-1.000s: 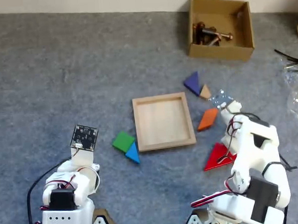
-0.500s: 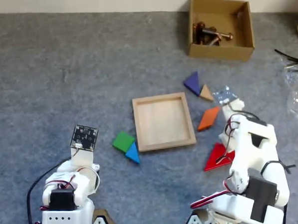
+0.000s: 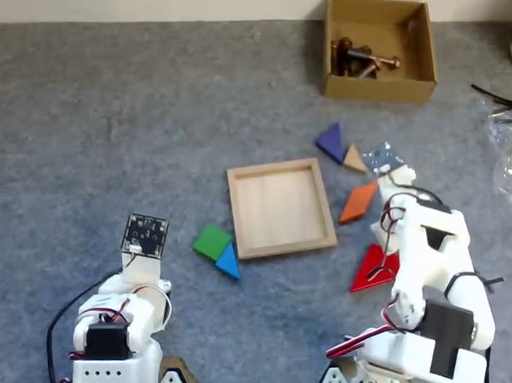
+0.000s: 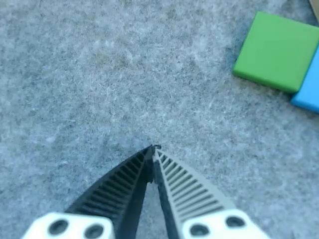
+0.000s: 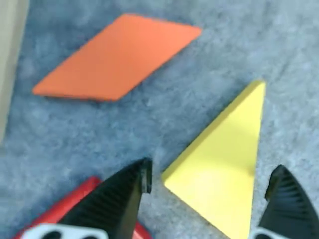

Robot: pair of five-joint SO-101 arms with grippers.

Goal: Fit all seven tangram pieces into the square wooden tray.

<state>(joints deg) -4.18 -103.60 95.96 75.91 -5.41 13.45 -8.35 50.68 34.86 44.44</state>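
Observation:
The empty square wooden tray (image 3: 281,207) lies mid-table. Left of it sit a green square (image 3: 211,241) and a blue triangle (image 3: 229,261); the green square (image 4: 276,52) lies well ahead of my left gripper (image 4: 152,149), which is shut and empty on the carpet. On the tray's right are a dark blue triangle (image 3: 330,141), a tan triangle (image 3: 353,158), an orange parallelogram (image 3: 357,202) and a red triangle (image 3: 372,267). My right gripper (image 5: 210,177) is open, its fingers straddling a yellow triangle (image 5: 227,164), with the orange parallelogram (image 5: 117,57) beyond and the red triangle (image 5: 75,199) beside one finger.
A cardboard box (image 3: 377,48) holding metal parts stands at the far right. Clear plastic and dark cables (image 3: 505,114) lie at the right edge. Grey carpet covers the table, with open room on the left and far side.
The right arm has edged a little toward the far side, over the yellow triangle. The left arm and all pieces have stayed put.

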